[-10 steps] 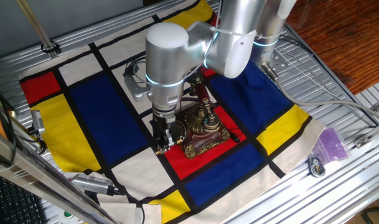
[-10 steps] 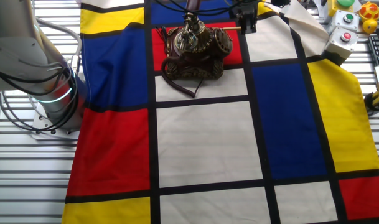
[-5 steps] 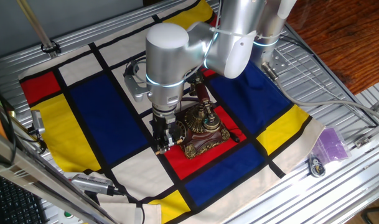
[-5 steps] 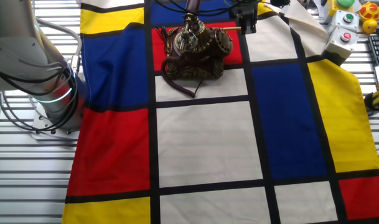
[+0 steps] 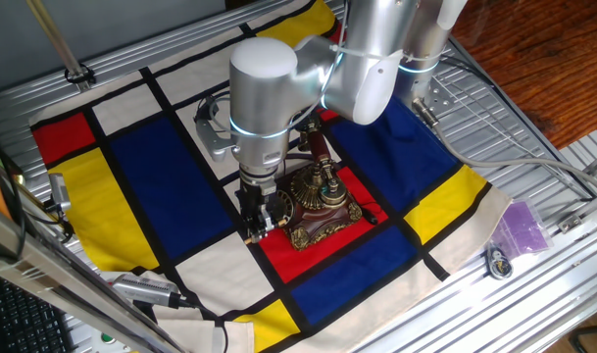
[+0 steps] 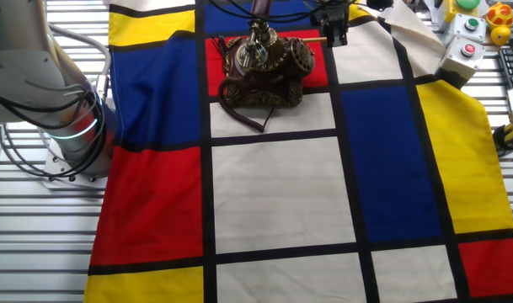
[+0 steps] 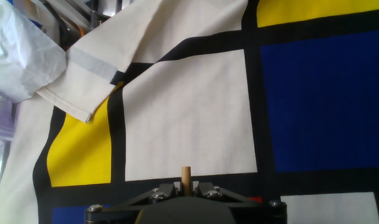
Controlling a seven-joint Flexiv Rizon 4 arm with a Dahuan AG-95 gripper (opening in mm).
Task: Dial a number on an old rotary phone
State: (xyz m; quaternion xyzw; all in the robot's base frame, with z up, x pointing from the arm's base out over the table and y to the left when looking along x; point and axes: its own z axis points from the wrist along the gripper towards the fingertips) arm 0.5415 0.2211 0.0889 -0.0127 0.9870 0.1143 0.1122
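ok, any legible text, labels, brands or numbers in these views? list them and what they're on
None legible.
Old rotary phone: any dial numerals are too small and blurred to read.
Purple bag by the table edge: no readable print.
Button boxes at the table corner: no label can be made out.

A ribbed metal tabletop [image 6: 37,244] carries a cloth [image 6: 273,194] checked in red, blue, yellow and white with black bands. The old rotary phone [image 5: 313,201] stands on a red square; a purple bag [image 5: 522,227] lies off the cloth's edge.
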